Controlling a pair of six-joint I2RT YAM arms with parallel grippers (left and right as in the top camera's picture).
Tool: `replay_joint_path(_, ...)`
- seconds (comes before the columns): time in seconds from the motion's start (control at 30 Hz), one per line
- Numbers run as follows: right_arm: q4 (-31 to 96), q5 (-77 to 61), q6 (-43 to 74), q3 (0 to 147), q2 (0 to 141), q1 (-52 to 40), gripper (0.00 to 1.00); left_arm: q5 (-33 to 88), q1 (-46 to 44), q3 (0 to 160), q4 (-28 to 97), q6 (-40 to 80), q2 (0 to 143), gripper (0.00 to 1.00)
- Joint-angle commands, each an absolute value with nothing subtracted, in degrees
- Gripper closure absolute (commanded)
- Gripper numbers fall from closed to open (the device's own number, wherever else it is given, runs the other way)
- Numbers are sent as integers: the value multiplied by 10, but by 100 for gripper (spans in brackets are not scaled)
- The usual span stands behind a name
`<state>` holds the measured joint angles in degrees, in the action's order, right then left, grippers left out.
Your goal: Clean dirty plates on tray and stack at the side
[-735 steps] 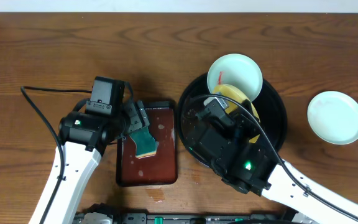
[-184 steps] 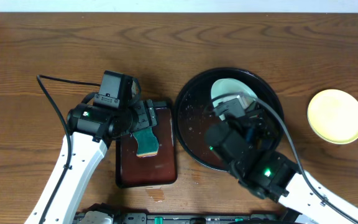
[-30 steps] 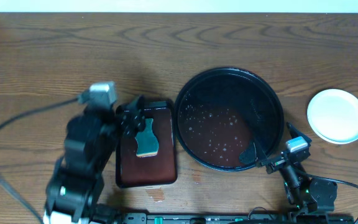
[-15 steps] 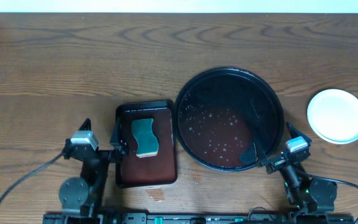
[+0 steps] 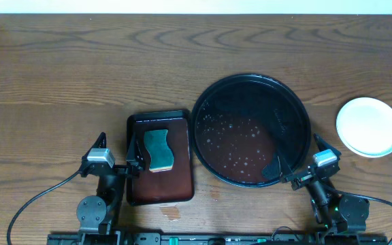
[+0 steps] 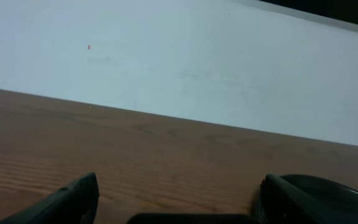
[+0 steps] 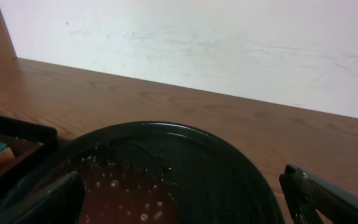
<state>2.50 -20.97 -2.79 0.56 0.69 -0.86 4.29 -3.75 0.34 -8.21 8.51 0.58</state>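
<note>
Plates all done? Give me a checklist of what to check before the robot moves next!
1. Plates stacked beside tray: ok.
2. No plate on tray: ok.
3. All three in the stack: cannot tell, only the top one shows.
4. Sponge lying in small tray: ok.
5. Left hand open, empty: ok.
6. Right hand open, empty: ok.

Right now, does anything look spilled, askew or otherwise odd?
Pale droplets speckle the floor of the black tray, likely leftover wetness; a small pale smudge marks the table in front of the red-brown tray. Nothing else stands out.
</note>
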Motion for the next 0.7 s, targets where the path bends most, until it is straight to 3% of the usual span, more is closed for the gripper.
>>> replay_joint_path(0.0,25,-208,-35,3,3,-4,1,40,-37,2,-74,75,1,16)
replay_joint_path(0.23,25,-208,-35,3,3,-4,1,40,-37,2,32,75,1,16)
replay_joint_path(0.67,25,-208,-35,3,3,-4,1,38,-37,3,38,75,7,16)
